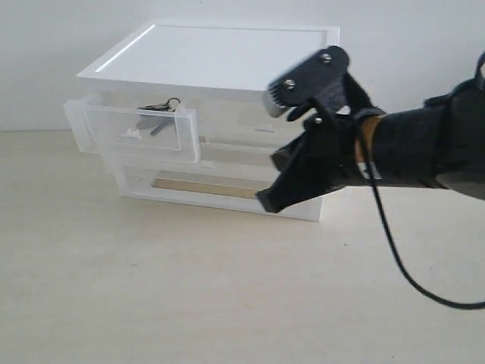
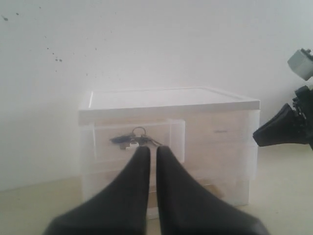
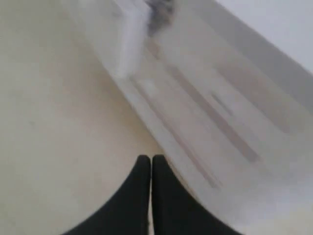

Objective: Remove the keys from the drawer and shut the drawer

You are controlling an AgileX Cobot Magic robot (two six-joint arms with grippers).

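Observation:
The drawer point(image 1: 136, 130), the unit's upper left one, stands pulled out with its clear front toward me. The keys point(image 1: 158, 107) lie inside it, dark fob and ring showing above the front wall. My right gripper point(image 1: 267, 201) is shut and empty, low in front of the unit's right half, well right of the drawer. The left wrist view faces the drawer point(image 2: 105, 147) and the keys point(image 2: 133, 139), with my left gripper point(image 2: 149, 151) shut, empty and short of the unit. The right wrist view shows the right gripper point(image 3: 150, 160) near the unit's base, with the drawer point(image 3: 128, 39) and the blurred keys point(image 3: 159, 9) beyond.
The white-topped clear drawer unit point(image 1: 227, 57) stands on a pale table point(image 1: 151, 288) against a white wall. Its full-width lower drawer point(image 1: 204, 186) holds something flat and tan. A black cable point(image 1: 394, 250) hangs from the right arm. The right gripper point(image 2: 281, 129) shows beside the unit.

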